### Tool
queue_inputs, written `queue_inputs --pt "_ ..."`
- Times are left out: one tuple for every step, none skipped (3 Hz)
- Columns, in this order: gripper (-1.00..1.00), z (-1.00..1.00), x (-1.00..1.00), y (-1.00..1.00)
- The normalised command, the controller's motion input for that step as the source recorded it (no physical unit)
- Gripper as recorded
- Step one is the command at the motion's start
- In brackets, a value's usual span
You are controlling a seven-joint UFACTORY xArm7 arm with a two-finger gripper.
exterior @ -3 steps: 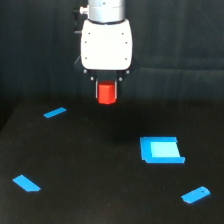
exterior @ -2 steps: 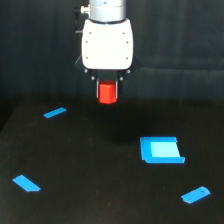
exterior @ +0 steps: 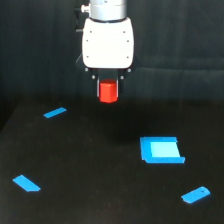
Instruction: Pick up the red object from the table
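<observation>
The red object [exterior: 108, 92] sits directly beneath the white gripper [exterior: 108, 90] of the single arm, pinched between its short dark fingers [exterior: 98, 88] — block and claw share one vertical line, with no offset left to close; the block's stubby body hangs upright, its lower face showing clear of the fingers. It appears lifted off the table [exterior: 90, 165], seen against the dark backdrop rather than the black top, though with only the exterior view the height of the gap cannot be judged. By that reading the pick is largely done, and what remains turns on the grip holding while the arm rises. Room is ample: a thin blue strip [exterior: 55, 112] lies below and towards the exterior view's left; a larger blue square piece [exterior: 161, 150] towards the right and nearer the camera; two more blue pieces [exterior: 26, 183] [exterior: 196, 194] rest well apart near the front edge — none under the block.
</observation>
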Motion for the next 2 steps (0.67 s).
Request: queue_inputs --pt "-0.93 0.12 0.09 -0.01" --pt "-0.97 0.08 0.04 0.02"
